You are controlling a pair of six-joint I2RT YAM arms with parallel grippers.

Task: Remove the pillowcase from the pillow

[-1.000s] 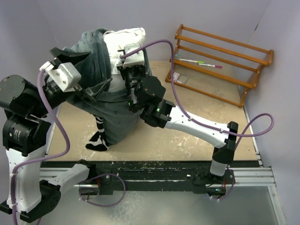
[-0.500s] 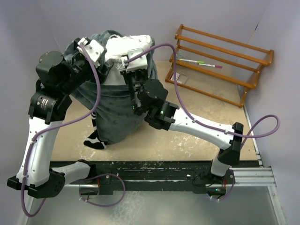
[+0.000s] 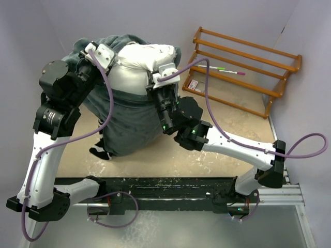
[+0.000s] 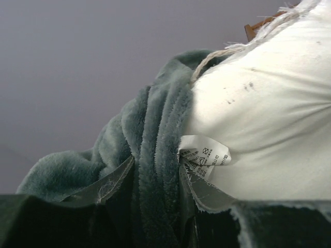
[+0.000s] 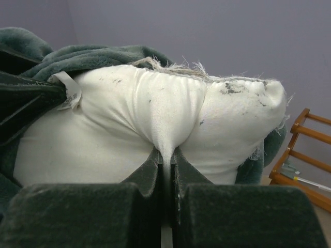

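The white pillow (image 3: pixel 137 62) is held up off the table, its top bulging out of the dark grey plush pillowcase (image 3: pixel 129 124), which hangs down around it. A zebra-striped corner (image 3: pixel 98 151) touches the table. My right gripper (image 3: pixel 155 77) is shut on a pinch of the pillow's white cloth (image 5: pixel 166 157). My left gripper (image 3: pixel 111 59) is at the pillowcase's upper left rim, with a thick fold of grey plush (image 4: pixel 150 134) filling the gap between its jaws (image 4: pixel 158 191). A white care label (image 4: pixel 204 157) sticks out beside the pillow (image 4: pixel 269 103).
A wooden slatted rack (image 3: pixel 243 67) stands at the back right with pens (image 3: pixel 222 70) lying on it and a small card (image 3: pixel 194 85) at its foot. Purple walls close in the left, back and right. Both arms' cables loop over the table.
My left arm shifted over and slightly down at the pillowcase's top rim, and its jaws closed around the plush fold. My right gripper held the pillow and shifted it slightly right.
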